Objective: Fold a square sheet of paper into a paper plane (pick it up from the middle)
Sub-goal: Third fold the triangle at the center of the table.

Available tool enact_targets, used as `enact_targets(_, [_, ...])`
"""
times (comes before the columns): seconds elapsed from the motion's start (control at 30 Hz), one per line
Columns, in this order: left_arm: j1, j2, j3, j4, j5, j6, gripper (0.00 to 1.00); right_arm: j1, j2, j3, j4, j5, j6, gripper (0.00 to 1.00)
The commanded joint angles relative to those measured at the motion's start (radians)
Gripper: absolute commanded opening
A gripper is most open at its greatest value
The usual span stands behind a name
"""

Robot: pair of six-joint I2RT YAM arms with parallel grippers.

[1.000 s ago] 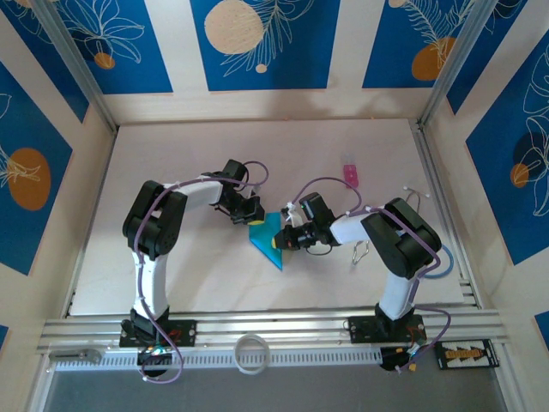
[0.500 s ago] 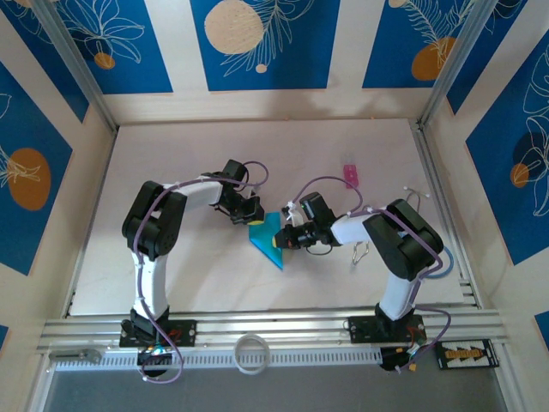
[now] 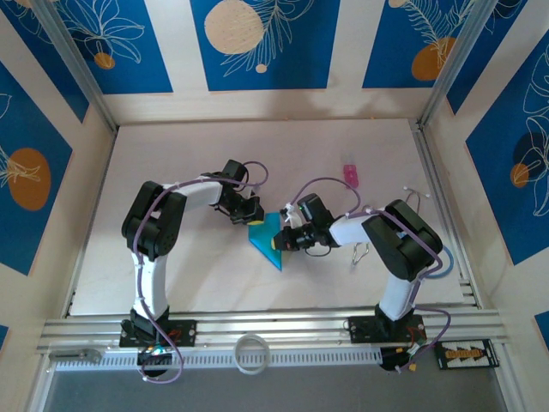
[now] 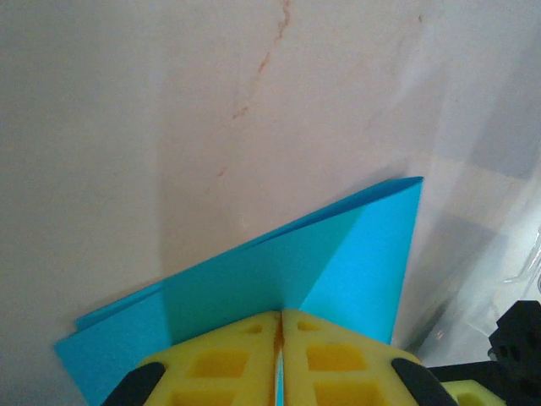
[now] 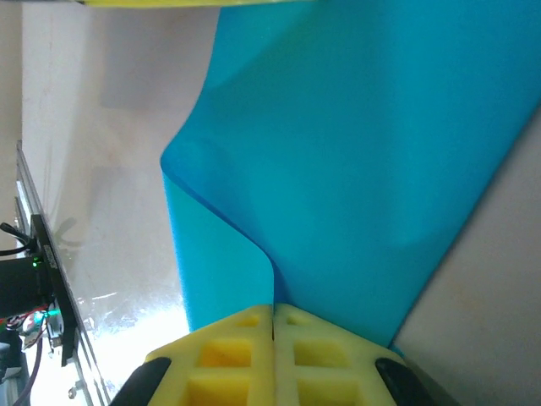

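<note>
**A:** Since it looks the same as a second ago, what do I log as changed?

**B:** Almost nothing. On the table (image 3: 171, 163) the left arm (image 3: 154, 225) hasn't moved, and the right arm (image 3: 401, 242) has shifted a hair at most. The square sheet of paper (image 3: 268, 237), now a folded triangle, stays near the table's middle. I'd call it a hold on a crease, with no new fold made.

**A:** Grippers?

**B:** The left gripper (image 3: 251, 213), just left of the table's middle, has its pads pressed together with the sheet's edge (image 4: 338, 254) nipped between them. The right gripper (image 3: 284, 241), just right of the middle, is also clamped on the sheet, and the paper (image 5: 355, 152) curls right into its closed pads.

**A:** Counts?

**B:** One table, two arms, one sheet, two grippers. There's also one small pink object (image 3: 350, 174) toward the table's far right, not touched.
</note>
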Motion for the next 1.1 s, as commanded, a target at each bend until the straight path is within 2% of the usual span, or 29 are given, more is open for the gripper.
enact_targets(0.0, [-0.001,-0.008,-0.029,-0.034,-0.058,-0.015,0.11,0.012,0.034,0.005,-0.044,0.033,-0.022,0.02])
enact_targets(0.17, [-0.001,-0.016,0.01,-0.064,-0.07,0.002,0.11,0.013,0.024,-0.006,-0.045,0.048,-0.019,0.02])
enact_targets(0.4, [-0.001,-0.002,-0.014,-0.043,-0.057,-0.007,0.1,0.001,-0.017,0.024,-0.056,0.001,-0.031,0.02])
enact_targets(1.07, [-0.002,0.004,-0.032,-0.034,-0.062,-0.008,0.09,0.0,-0.024,0.032,-0.071,0.038,-0.049,0.02])
